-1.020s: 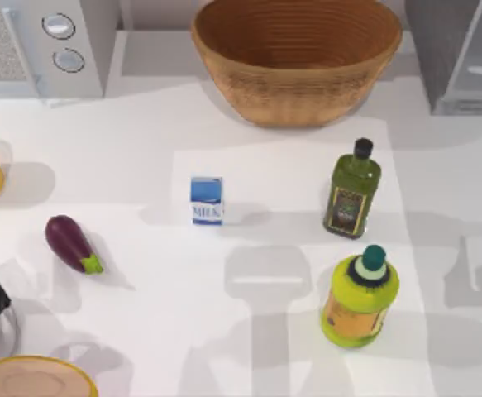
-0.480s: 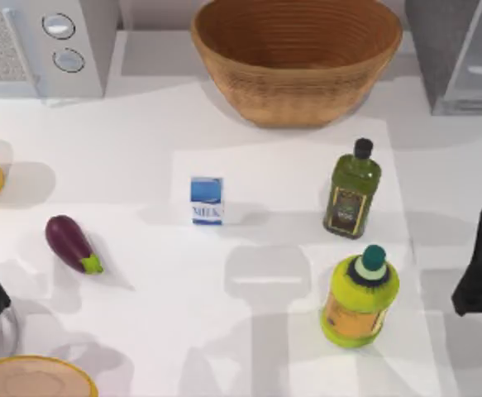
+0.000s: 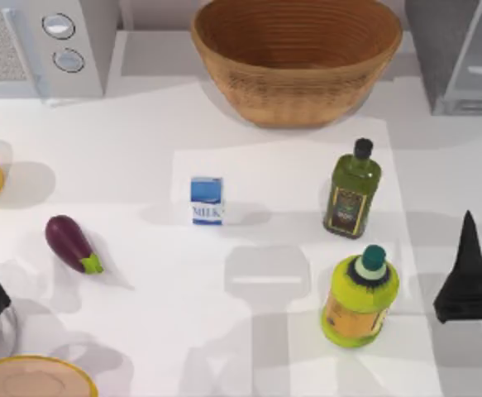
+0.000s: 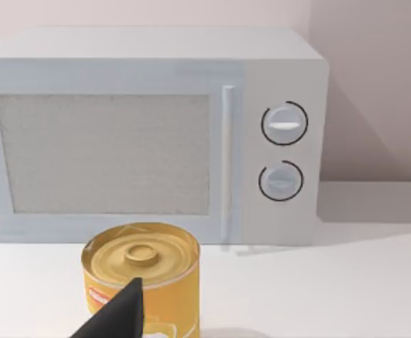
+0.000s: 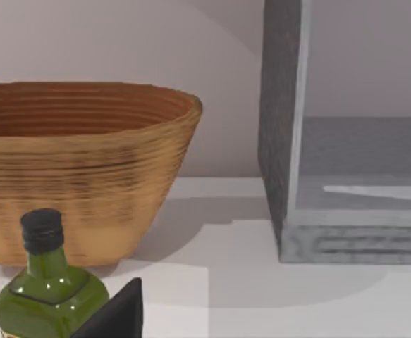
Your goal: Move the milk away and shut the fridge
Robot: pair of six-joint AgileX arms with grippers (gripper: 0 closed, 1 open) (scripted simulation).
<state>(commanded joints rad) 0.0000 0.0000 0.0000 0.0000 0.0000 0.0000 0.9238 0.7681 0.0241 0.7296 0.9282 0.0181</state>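
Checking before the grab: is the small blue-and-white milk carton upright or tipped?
Upright: the small blue-and-white milk carton stands on its base, MILK lettering level.

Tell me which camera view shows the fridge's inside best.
The right wrist view: it looks straight into the open fridge, showing its grey side wall, pale interior and floor. The top view catches the fridge just at the table's far right corner, cropped, from above.

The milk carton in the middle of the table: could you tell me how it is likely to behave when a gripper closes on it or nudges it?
The milk stands upright on a small base, so a high push would probably tip it. Its flat sides should suit a two-finger pinch. It looks like a small carton, so likely light.
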